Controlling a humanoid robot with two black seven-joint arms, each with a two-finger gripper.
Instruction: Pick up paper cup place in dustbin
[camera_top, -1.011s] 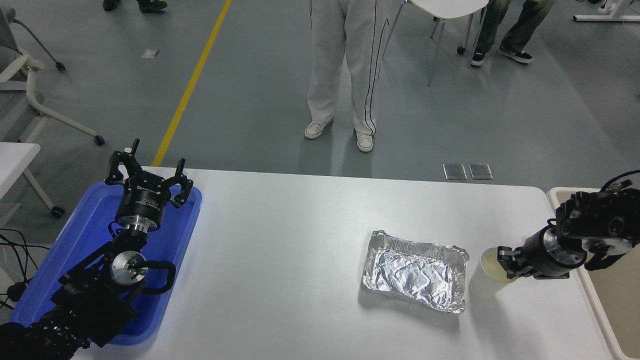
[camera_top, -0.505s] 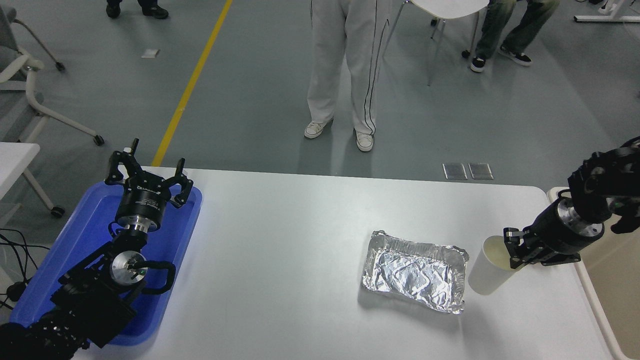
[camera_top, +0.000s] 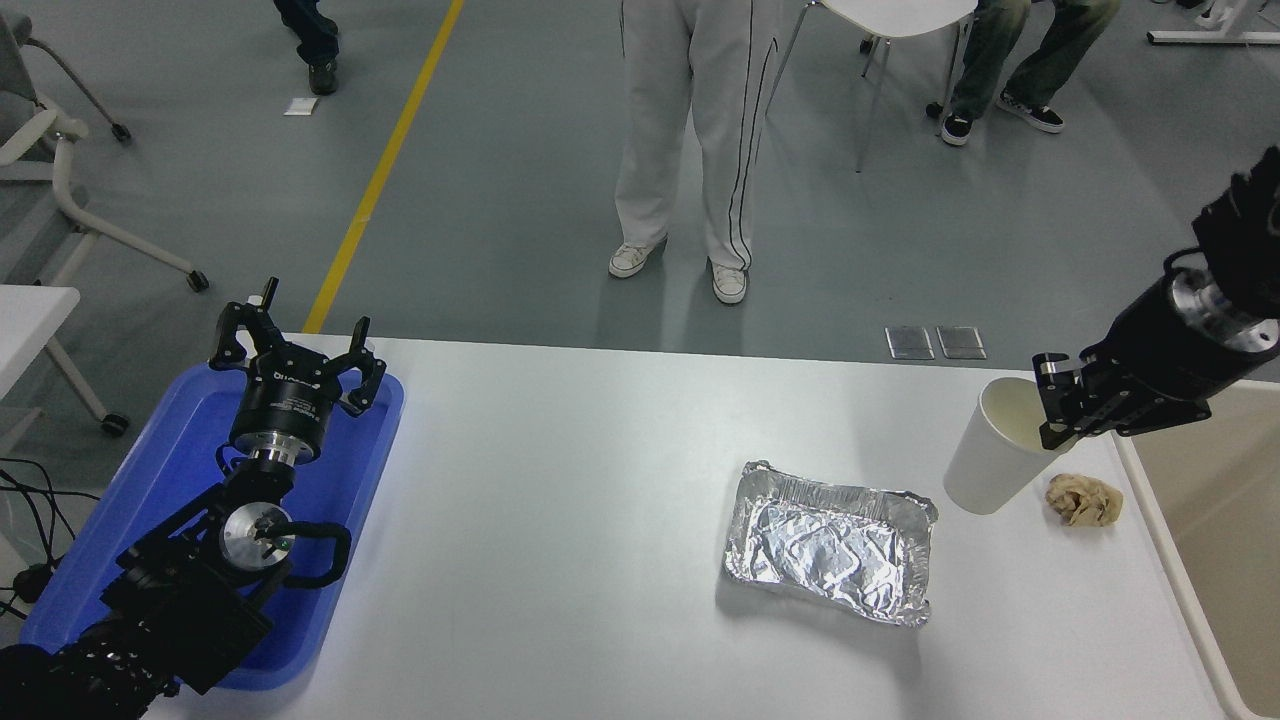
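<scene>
1. The right gripper (camera_top: 1052, 405) is now holding the paper cup (camera_top: 995, 447) well clear of the white table (camera_top: 560, 500), pinched at the rim nearest the arm, one finger inside and one outside. A second ago the cup was still low beside the foil tray; it is rising and travelling away from the camera with the arm.
2. The cup is hanging tilted, mouth up and leaning toward the gripper, base pointing down and away from it. It is not touching anything else.
3. The lift is uncovering a crumpled tan paper ball (camera_top: 1084, 498), lying on the table just below the gripper; it was hidden a second ago.
4. Judgement: the pick is done and the carry is under way. What remains is a swing to the arm's own side and a release.
5. The dustbin (camera_top: 1160, 520) is sitting just behind and below the gripper, on the arm's side, at the table's end. The part of its beige inside that is showing is bare.
6. The foil tray (camera_top: 830, 545) is lying farther out from the gripper, beyond the cup, with nothing in it.
7. The left gripper (camera_top: 297, 350) is parked far across the table, fingers spread wide, hanging over the blue plastic tray (camera_top: 150, 480); nothing else is visible in that tray.
</scene>
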